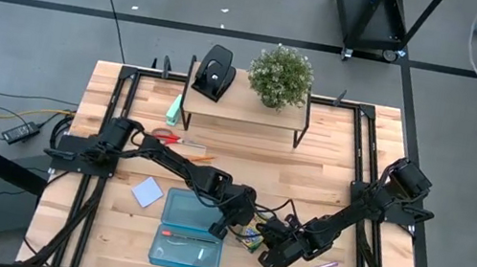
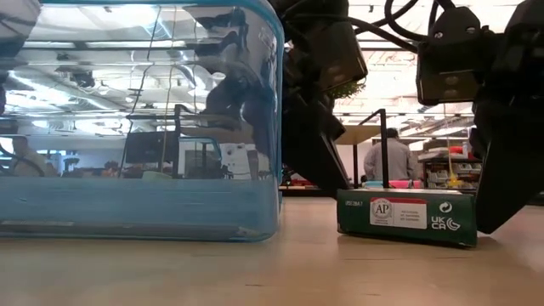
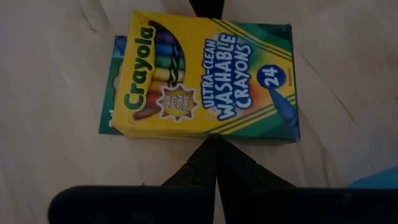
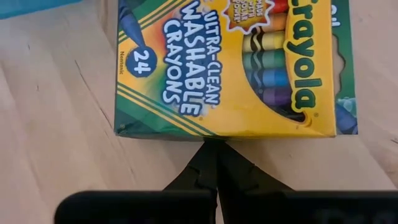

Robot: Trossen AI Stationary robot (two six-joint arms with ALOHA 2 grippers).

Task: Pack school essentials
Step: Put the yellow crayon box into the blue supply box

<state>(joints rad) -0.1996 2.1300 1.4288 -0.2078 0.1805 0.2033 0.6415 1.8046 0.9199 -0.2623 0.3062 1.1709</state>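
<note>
The yellow-green crayon box lies flat on the table, just right of the clear blue container. My left gripper stands shut at one long side of the box. My right gripper stands shut at the opposite long side, and its tip also shows in the left wrist view. The low view has the box on the wood between the two grippers. The pink-purple pen lies to the right and the pale blue note pad to the left. My left gripper touches the crayon box with its shut fingertips at the middle of one long side edge, slanting down from the table's far left. The box lies flat on the table. My right gripper meets the middle of the opposite long side edge with shut fingertips, slanting down from the table's right.
Red-handled scissors and an orange pencil lie behind the left arm. A wooden shelf at the far side carries a black hole punch and a plant; a mint-green block lies beside it. Bare wood shows right of the pen.
</note>
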